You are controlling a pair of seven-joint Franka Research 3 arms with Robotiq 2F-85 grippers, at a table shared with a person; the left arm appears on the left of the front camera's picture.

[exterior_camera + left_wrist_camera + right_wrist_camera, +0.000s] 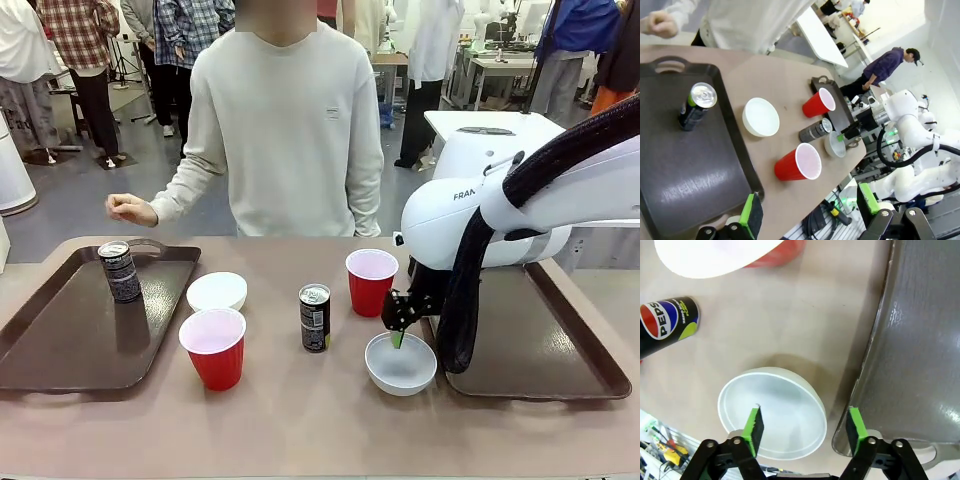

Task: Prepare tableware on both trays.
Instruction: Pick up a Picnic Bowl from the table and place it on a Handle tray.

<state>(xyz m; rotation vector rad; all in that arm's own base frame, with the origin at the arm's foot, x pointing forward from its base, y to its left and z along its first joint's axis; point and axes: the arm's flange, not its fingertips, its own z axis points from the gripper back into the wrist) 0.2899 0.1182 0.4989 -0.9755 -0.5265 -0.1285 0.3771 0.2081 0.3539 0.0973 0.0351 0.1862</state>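
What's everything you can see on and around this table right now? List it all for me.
trays: two, dark brown; left tray at the table's left end, right tray at its right end.
cans: two, black, silver tops; one standing on the left tray, one standing mid-table.
cups: two, red, white inside; one by the left tray's near corner, one right of middle.
bowls: two, white; one on the table beside the left tray, one beside the right tray.
table: one, beige.
person: one, pale sweater, far side; hand closed.
right gripper: open, astride the near bowl's rim.
left gripper: open, raised near the left tray.
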